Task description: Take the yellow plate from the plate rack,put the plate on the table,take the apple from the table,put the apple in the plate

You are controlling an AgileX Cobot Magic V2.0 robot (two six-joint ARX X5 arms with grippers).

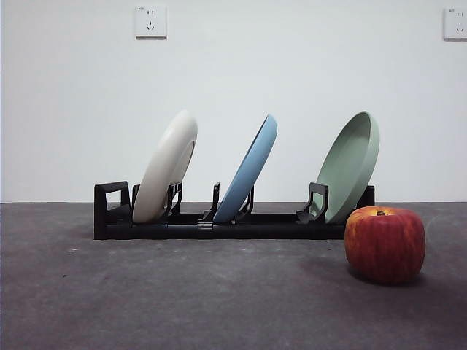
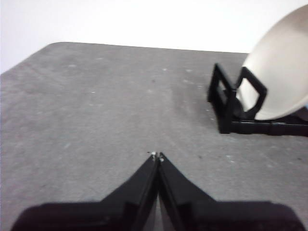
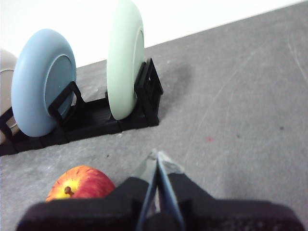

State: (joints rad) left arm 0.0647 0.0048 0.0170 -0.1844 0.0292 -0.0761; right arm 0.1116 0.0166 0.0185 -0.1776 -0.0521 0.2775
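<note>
left jaws pressed together, empty | round cream matte plate [image 2: 281,77] leans in black slotted rack [image 2: 231,108], nearer my left arm | right jaws pressed together too

No legible text or labels anywhere.

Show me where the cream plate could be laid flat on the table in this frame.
Bare table runs in front of the plate rack, from its boxy end toward the apple. Beyond that boxy end is more bare surface, near the left gripper. It is crowded around the apple below the green plate.
</note>
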